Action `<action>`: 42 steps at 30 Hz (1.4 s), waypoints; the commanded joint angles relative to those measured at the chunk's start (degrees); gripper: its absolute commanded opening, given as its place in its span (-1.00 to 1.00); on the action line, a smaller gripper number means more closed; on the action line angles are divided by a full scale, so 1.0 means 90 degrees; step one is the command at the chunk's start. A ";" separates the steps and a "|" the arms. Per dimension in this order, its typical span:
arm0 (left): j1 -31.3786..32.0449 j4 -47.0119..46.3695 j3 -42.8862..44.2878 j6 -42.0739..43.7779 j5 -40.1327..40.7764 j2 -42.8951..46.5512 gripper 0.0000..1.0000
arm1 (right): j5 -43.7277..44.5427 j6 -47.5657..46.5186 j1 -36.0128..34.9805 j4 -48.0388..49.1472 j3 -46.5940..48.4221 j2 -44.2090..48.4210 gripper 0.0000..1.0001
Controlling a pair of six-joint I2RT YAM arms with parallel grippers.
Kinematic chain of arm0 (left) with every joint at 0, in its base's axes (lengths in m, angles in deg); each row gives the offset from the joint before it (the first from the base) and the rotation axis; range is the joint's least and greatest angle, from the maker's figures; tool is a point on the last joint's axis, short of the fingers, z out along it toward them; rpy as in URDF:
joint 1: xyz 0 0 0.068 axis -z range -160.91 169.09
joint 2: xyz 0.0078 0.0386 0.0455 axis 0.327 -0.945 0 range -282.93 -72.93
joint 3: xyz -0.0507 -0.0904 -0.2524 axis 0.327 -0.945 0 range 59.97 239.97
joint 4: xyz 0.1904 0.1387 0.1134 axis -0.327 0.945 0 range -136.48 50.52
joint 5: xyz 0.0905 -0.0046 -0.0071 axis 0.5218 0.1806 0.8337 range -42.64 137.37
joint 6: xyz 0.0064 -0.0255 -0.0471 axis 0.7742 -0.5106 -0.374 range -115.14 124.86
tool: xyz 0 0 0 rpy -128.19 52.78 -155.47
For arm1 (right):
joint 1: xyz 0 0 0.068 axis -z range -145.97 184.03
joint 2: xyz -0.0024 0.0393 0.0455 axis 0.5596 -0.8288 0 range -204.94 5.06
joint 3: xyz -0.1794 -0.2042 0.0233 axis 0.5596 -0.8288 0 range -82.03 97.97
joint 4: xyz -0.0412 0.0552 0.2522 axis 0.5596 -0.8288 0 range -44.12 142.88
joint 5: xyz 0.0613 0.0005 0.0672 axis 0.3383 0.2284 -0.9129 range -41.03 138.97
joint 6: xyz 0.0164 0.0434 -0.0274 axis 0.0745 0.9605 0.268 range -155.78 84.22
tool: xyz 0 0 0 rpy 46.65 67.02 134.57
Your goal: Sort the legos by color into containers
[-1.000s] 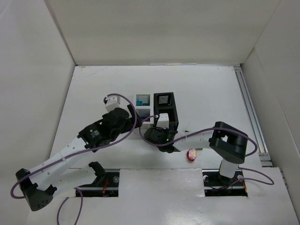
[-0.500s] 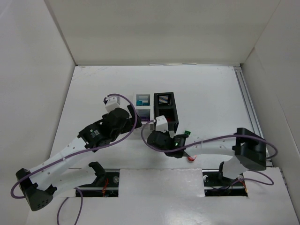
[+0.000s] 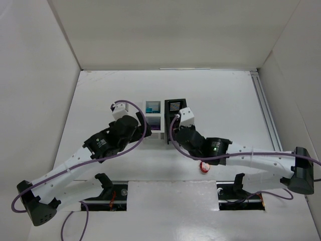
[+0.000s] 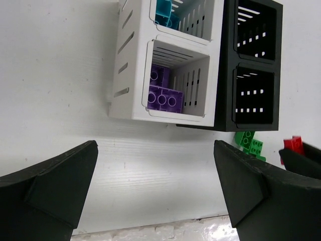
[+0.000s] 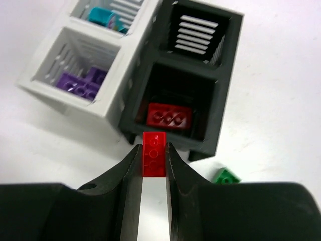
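1. Bins first: a two-by-two cluster of small square plastic bins [image 5: 131, 75] sits around the middle of the flat white worktop [image 3: 225, 100]. Two are white on the left and two black on the right, all with thin slots cut in the walls.
2. The right gripper [image 5: 154, 148] is clenched on a small glossy red plastic brick [image 5: 154, 161], studs facing up, pinched lengthwise between its smooth black fingers [image 5: 125, 170]. From the wrist view the brick sits right at the near rim of the near black bin [image 5: 198, 144], on the side toward the worktop's near edge.
3. Lying flat in that bin there's a second red studded brick [image 5: 169, 116].
4. The near white bin [image 4: 131, 75] holds purple studded bricks [image 4: 163, 95]. The far white bin [image 4: 143, 15] has a teal piece [image 4: 164, 11] in it, mostly cut off, so I can't make out the shape.
5. A couple of bright green bricks [image 4: 251, 144] lie loose on the worktop just beside the near black bin, on its near-right side.
6. The left gripper [image 4: 155, 150] has its jaws spread wide, released. Its chunky matte black wedge fingers [image 4: 55, 186] sit either side of the view, high over the worktop on the near side of the white bins.
7. A red-and-yellow roundish piece [image 3: 205, 166] sits close to the worktop's near edge, right next to the right arm [image 3: 256, 158] and apart from the bins.
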State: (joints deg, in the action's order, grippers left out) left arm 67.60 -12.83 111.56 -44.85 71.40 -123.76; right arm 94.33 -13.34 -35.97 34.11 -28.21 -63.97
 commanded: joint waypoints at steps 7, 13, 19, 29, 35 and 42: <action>-0.0009 -0.0194 0.0224 0.0153 -0.0063 -0.0143 1.00 | -0.0449 -0.1330 0.1097 0.0639 0.0592 -0.0854 -0.49; -0.0009 -0.0262 0.0157 0.0153 -0.0063 -0.0143 1.00 | -0.0733 -0.1536 0.1176 0.0484 0.0719 -0.1011 0.22; -0.0009 -0.0320 0.0156 0.0211 -0.0179 -0.0202 1.00 | -0.0734 -0.1430 0.1234 0.0133 0.0534 -0.0641 0.40; -0.0009 -0.1140 -0.0274 0.0815 -0.0726 -0.0202 1.00 | -0.3307 -0.0727 0.1234 -0.1301 -0.1008 0.1478 0.79; -0.0009 -0.1356 -0.0498 0.0963 -0.0785 -0.0270 1.00 | -0.3673 0.0806 0.0933 -0.2446 -0.1654 0.1285 0.94; -0.0009 -0.1415 -0.0557 0.0963 -0.0785 -0.0397 1.00 | -0.3176 0.1852 0.0932 -0.2700 -0.1722 0.0493 0.94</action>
State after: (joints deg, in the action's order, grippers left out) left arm 67.60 -23.45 107.19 -37.31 64.45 -127.28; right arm 64.19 -3.26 -27.18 11.34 -43.75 -58.59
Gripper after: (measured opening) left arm 0.997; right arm 0.970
